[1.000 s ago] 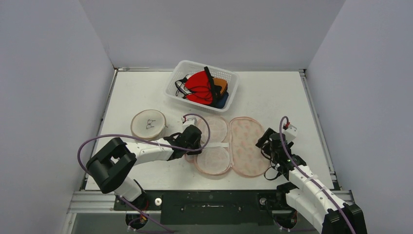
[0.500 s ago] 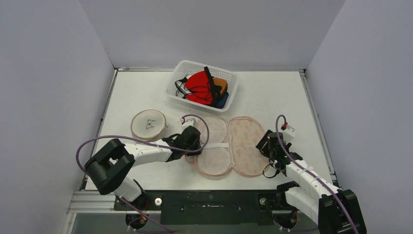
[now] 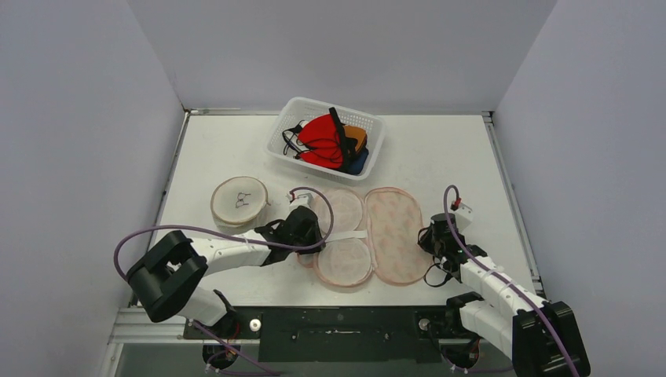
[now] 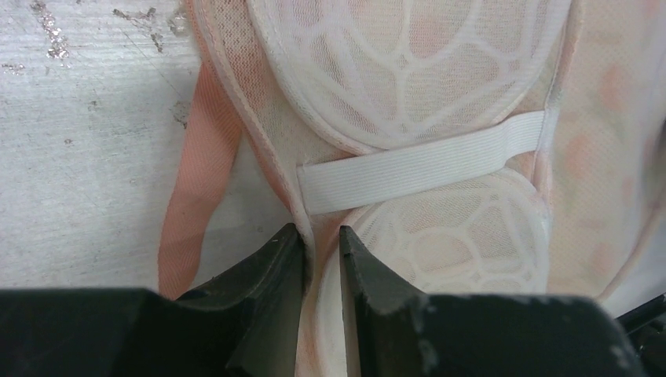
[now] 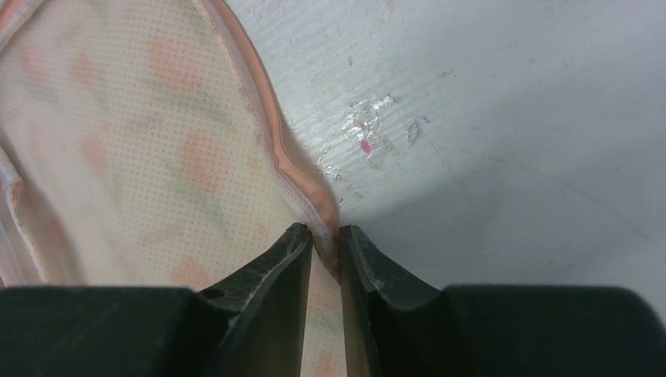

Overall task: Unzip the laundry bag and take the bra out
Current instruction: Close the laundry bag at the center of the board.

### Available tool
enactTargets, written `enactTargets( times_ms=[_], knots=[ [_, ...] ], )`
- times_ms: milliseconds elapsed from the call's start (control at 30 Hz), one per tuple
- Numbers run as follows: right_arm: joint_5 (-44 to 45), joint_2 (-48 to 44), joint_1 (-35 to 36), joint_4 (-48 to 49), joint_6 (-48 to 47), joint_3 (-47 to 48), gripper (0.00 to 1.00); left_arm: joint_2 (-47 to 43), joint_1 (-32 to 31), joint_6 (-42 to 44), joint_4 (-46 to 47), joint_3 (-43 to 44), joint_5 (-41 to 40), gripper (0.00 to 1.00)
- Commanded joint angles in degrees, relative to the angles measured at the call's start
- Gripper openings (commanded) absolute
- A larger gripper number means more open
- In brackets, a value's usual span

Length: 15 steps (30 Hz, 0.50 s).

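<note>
The laundry bag (image 3: 395,234) lies spread open in two lobed halves at the table's middle. Its left half carries white mesh cups (image 4: 408,71) crossed by a white elastic band (image 4: 416,169). Flowered fabric of the bag shows through the mesh, and a peach strap (image 4: 188,196) trails out on the left. My left gripper (image 3: 305,238) (image 4: 320,236) is shut on the bag's left rim, beside the band's end. My right gripper (image 3: 430,239) (image 5: 326,233) is shut on the pink piped rim (image 5: 271,126) of the flowered right half.
A white basket (image 3: 371,122) holding red, orange and blue garments stands at the back centre. A round pink pouch (image 3: 239,201) lies left of the bag. Grey walls close in on the left, right and back. The table's near edge runs just below both arms.
My right gripper has come down and leftward to the bag's right rim and shut on it. The left arm has drawn slightly toward the near edge, still holding the left rim.
</note>
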Motion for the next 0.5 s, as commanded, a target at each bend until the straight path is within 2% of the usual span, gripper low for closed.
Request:
enactTargets(
  times_ms=[0, 167, 467],
  knots=[
    [-1.5, -1.3, -0.3, -0.6, 0.3, 0.8, 0.17, -3.3, 0.0, -0.4, 3.6, -0.9, 1.3, 0.22],
    [-3.7, -5.6, 0.3, -3.5, 0.9, 2.7, 0.06, -4.1, -0.1, -0.4, 3.5, -1.3, 1.5, 0.22],
    [-3.7, -11.2, 1.5, -9.8, -1.8, 6.7, 0.05, -5.1, -1.2, -0.7, 3.0, -1.5, 1.4, 0.22]
  ],
)
